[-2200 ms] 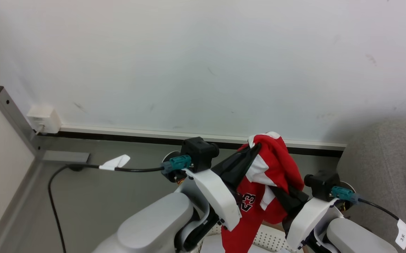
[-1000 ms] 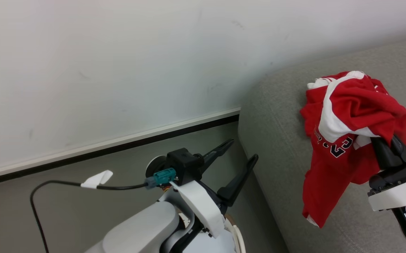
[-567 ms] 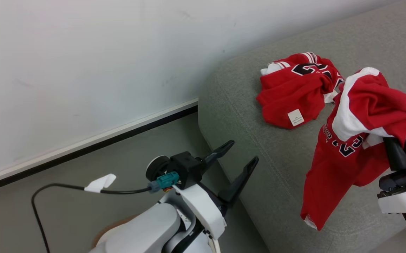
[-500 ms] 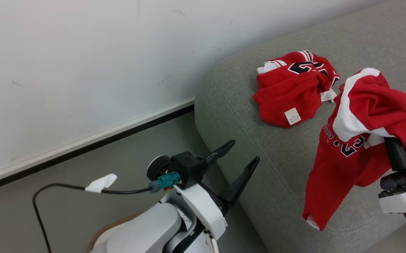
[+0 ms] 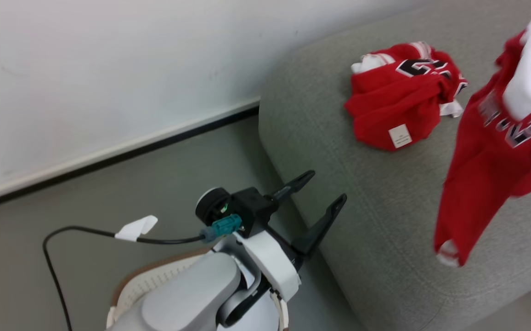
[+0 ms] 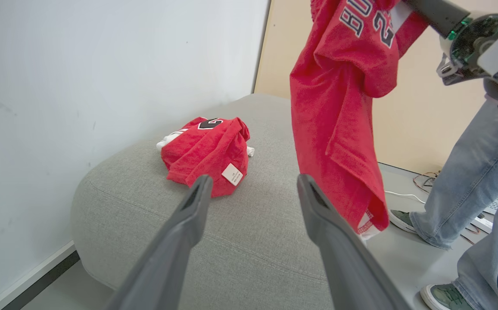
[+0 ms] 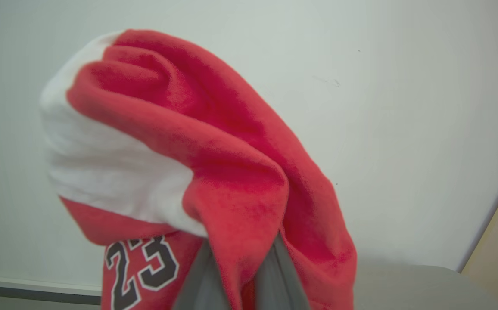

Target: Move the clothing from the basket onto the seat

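A crumpled red jersey (image 5: 398, 110) (image 6: 208, 148) with a white label lies on the grey seat (image 5: 375, 230) (image 6: 240, 245). A second red jersey (image 5: 490, 151) (image 6: 339, 107) hangs in the air above the seat, its hem just off the cushion. It is draped over my right gripper (image 6: 430, 13), which is shut on it. In the right wrist view the cloth (image 7: 214, 172) covers the fingers (image 7: 197, 280). My left gripper (image 5: 327, 185) (image 6: 254, 183) is open and empty by the seat's near corner. The basket (image 5: 155, 278) peeks out under my left arm.
A white wall with a dark baseboard (image 5: 109, 161) runs behind the grey floor. A black cable (image 5: 54, 257) with a white tag trails from my left wrist. A person's legs in jeans (image 6: 481, 172) stand beyond the seat, with cables (image 6: 425, 181) on the floor.
The right arm has lifted the hanging jersey up and to the right, and its gripper has left the head view. The camera shifted slightly. The left gripper stays open.
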